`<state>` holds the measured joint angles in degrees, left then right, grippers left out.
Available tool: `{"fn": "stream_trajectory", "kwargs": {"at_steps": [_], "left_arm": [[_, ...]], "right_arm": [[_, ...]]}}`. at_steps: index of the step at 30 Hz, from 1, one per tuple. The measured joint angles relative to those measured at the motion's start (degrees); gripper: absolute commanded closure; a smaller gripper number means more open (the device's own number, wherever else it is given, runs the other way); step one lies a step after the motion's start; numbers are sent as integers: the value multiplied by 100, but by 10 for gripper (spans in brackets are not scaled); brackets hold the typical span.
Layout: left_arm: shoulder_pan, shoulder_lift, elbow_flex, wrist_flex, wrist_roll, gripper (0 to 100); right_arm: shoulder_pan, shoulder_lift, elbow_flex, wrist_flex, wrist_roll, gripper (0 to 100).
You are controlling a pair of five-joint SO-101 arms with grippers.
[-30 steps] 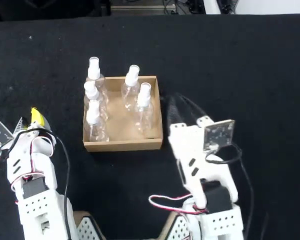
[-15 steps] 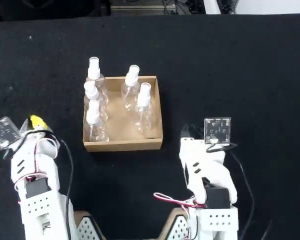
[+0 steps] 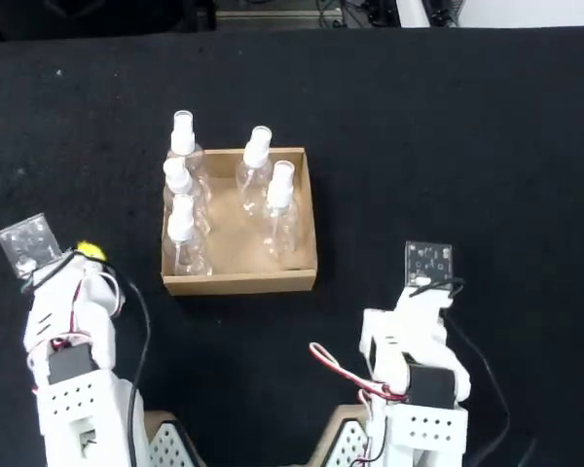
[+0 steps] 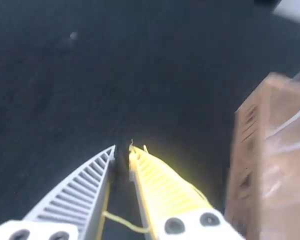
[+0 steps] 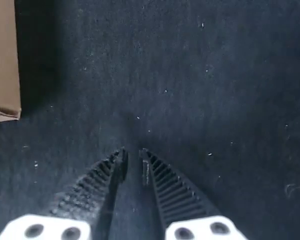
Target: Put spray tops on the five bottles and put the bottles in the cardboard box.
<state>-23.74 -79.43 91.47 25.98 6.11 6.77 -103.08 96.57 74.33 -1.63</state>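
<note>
Five bottles (image 3: 277,226), each wearing a spray top (image 3: 282,175), stand upright at the cardboard box (image 3: 238,282) in the middle of the table (image 3: 448,126). We judge the task all but done, though we cannot tell whether the far-corner bottle (image 3: 183,148) sits inside the rim. That would explain both arms resting near the front edge, well apart from the box. The high view gives us the count. The wrist views give us the left end effector (image 4: 122,150) and right end effector (image 5: 132,152), each with fingers together and empty.
</note>
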Motion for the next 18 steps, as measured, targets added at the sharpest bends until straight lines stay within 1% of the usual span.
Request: {"fn": "stream_trajectory", "kwargs": {"at_steps": [4, 6, 11, 13, 15, 18], "left_arm": [[-26, -545, -299, 1477, -492, 970], [123, -941, -308, 2084, -642, 970], [651, -2189, 413, 3288, -1231, 970], [747, -2444, 413, 3525, -1547, 970], [818, -2330, 448, 3640, -1873, 970], [826, -2330, 466, 3930, -2084, 969]], "right_arm": [[0, 0, 0, 0, 0, 987], [0, 0, 0, 0, 0, 987], [0, 0, 0, 0, 0, 987], [0, 0, 0, 0, 0, 987], [0, 0, 0, 0, 0, 987], [0, 0, 0, 0, 0, 987]]}}
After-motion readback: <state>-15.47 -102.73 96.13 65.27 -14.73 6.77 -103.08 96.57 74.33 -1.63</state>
